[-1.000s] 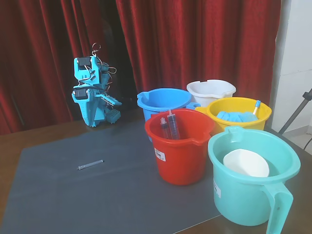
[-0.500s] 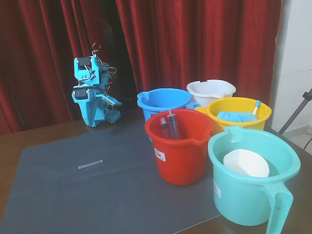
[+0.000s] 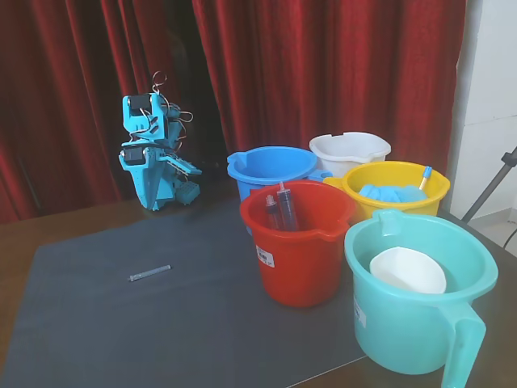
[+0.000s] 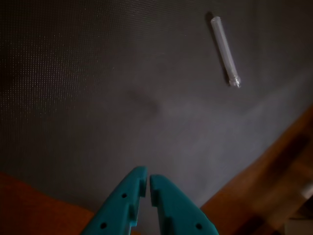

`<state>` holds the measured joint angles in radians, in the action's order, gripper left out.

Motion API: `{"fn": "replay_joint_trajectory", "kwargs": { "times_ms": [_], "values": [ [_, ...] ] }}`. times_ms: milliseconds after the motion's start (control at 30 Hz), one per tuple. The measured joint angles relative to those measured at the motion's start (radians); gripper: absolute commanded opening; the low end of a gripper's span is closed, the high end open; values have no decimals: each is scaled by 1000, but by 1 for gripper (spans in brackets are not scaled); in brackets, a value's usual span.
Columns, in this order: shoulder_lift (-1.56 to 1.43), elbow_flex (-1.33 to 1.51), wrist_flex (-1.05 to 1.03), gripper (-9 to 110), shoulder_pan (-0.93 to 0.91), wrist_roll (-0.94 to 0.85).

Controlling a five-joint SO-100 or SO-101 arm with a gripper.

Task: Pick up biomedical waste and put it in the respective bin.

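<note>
1. Plainly, the biomedical waste [image 3: 149,273] is a slim, straight, clear-grey stick lying flat on the dark grey mat [image 3: 161,323]; in the fixed view it rests well to the left of the red bucket [image 3: 297,242], apart from everything else
2. Seen from the wrist view, the same stick [image 4: 225,51] looks translucent and whitish, a plain tube with one square-cut end and a slightly thicker, ringed tip at its lower end; it lies at a slight slant on the mat's fine woven texture
3. Left of the red bucket and further back, the teal arm [image 3: 153,158] sits folded up in front of the red curtain [image 3: 323,65]
4. Its gripper [image 4: 148,183] enters the wrist view from the bottom edge with its two teal fingers pressed nearly together, only a thin slit between them, and nothing held; the stick is well away from it, toward the top right of that view
5. Inside the red bucket stand larger blue-tinted syringes [image 3: 283,208]
6. Around the red bucket cluster a blue bucket [image 3: 271,166] just behind it, a white bucket [image 3: 350,149] and a yellow bucket [image 3: 396,190] to its right rear, and a turquoise bucket [image 3: 420,299] at its right front
</note>
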<state>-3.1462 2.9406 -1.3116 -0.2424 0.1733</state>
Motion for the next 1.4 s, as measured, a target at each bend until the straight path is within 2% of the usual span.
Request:
{"fn": "replay_joint_trajectory", "kwargs": {
  "times_ms": [367, 567, 633, 700, 733, 900, 1233, 1400],
  "values": [
    [-2, 3, 3, 0, 0, 0],
    [0, 5, 120, 0, 0, -2],
    [0, 5, 224, 0, 0, 11],
    [0, 5, 364, 0, 0, 115],
    [0, 5, 463, 0, 0, 255],
    [0, 5, 583, 0, 0, 514],
    [0, 5, 517, 0, 9, 894],
    [2, -43, 456, 0, 14, 1011]
  ]
}}
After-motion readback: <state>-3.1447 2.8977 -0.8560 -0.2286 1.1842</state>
